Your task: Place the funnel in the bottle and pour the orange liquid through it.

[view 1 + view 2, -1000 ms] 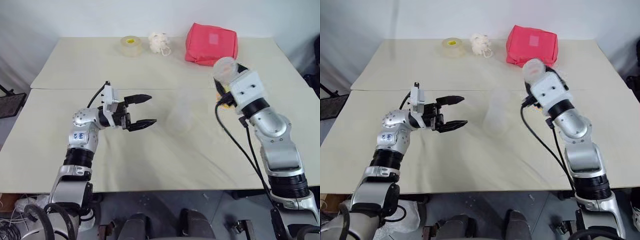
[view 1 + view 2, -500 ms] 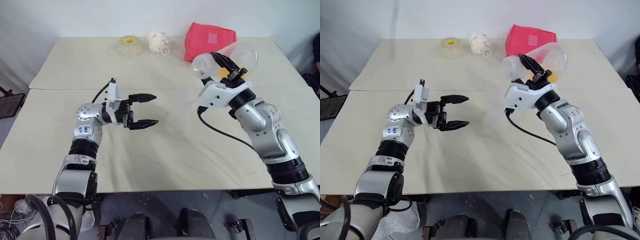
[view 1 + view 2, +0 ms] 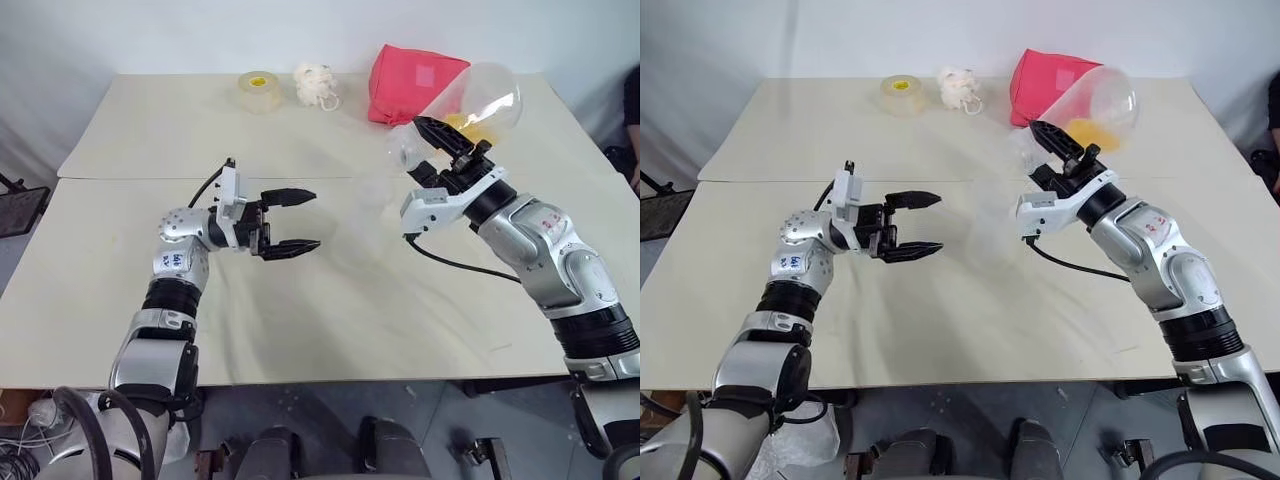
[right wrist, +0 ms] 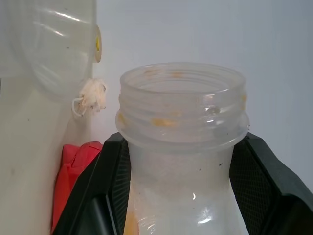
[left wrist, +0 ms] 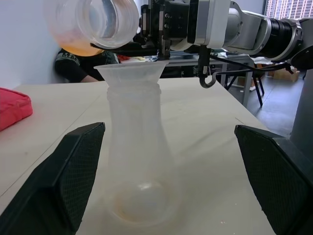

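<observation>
So, right pincer [image 3: 425,150]: clamped tight around the threaded neck of a clear jar [image 3: 482,98], one black finger on each side of it.
Clear jar: tipped way over, its round base up and beyond the right pincer and its mouth facing toward the left pincer's side.
Orange liquid [image 5: 80,47]: a shallow pool in the low side of the jar's belly, beyond the right pincer's fingertips. There are orange smears on the neck threads too.
Left pincer [image 3: 312,218]: wide open and holding nothing, fingers pointing across at the bottle.
Bottle [image 5: 139,161]: upright on the table [image 3: 300,330], straight ahead of the left pincer and lined up with the gap between its fingers, not touching either one. It's below and just beside the right pincer.
Funnel [image 5: 132,73]: sitting in the bottle's mouth, rim flaring out on top. The jar's mouth hangs just above and a bit to one side of that rim.
Background stuff: tape roll [image 3: 260,90], white fluffy ball [image 3: 317,85] and red pouch [image 3: 410,85], all at the far edge of the table, well beyond both pincers.
</observation>
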Controlling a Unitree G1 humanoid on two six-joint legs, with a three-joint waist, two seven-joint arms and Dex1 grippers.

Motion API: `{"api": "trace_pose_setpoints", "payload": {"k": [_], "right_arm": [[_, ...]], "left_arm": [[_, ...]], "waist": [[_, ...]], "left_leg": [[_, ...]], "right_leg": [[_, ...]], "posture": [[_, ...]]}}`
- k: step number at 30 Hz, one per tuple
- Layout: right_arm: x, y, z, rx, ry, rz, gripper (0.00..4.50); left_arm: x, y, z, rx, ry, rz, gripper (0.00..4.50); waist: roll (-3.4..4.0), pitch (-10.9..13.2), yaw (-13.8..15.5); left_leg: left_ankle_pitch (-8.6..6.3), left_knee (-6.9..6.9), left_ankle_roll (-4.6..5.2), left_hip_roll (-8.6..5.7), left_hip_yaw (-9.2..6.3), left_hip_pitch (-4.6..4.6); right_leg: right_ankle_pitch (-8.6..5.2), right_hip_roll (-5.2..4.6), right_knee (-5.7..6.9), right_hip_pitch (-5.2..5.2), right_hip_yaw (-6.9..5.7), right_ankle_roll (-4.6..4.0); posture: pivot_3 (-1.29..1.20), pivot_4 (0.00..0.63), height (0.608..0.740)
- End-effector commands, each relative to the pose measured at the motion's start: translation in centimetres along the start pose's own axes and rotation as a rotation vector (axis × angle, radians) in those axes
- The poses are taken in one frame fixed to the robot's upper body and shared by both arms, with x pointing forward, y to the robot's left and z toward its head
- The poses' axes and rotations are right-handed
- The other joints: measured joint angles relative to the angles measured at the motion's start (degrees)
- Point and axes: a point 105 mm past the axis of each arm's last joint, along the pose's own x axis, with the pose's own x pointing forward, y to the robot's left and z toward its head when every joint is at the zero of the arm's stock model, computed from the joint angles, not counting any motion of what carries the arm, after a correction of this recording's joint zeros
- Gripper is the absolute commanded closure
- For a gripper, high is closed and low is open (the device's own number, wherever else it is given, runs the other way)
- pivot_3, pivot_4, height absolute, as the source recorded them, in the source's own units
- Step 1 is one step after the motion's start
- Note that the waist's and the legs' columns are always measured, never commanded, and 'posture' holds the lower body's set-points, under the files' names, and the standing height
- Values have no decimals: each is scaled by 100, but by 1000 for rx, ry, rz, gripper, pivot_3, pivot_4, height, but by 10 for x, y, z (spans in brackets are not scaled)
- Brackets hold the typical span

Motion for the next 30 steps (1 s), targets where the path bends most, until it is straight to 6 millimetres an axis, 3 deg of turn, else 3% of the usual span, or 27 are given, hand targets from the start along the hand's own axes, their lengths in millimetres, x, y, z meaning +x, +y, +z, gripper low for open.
{"api": "trace_pose_setpoints", "payload": {"k": [1,30], "right_arm": [[2,-21,-2,-79,-29,-63,2091],[3,-18,3,-204,-120,-42,2091]], "left_arm": [[3,0,7,33,-19,3,0],[7,3,11,31,-24,16,0]], "waist": [[0,0,5],[0,0,3]], "left_leg": [[0,0,0,0,0,0],[0,0,0,1,-1,-1]], "right_leg": [[0,0,0,0,0,0],[0,0,0,0,0,0]], "posture": [[0,150,740],[0,150,740]]}}
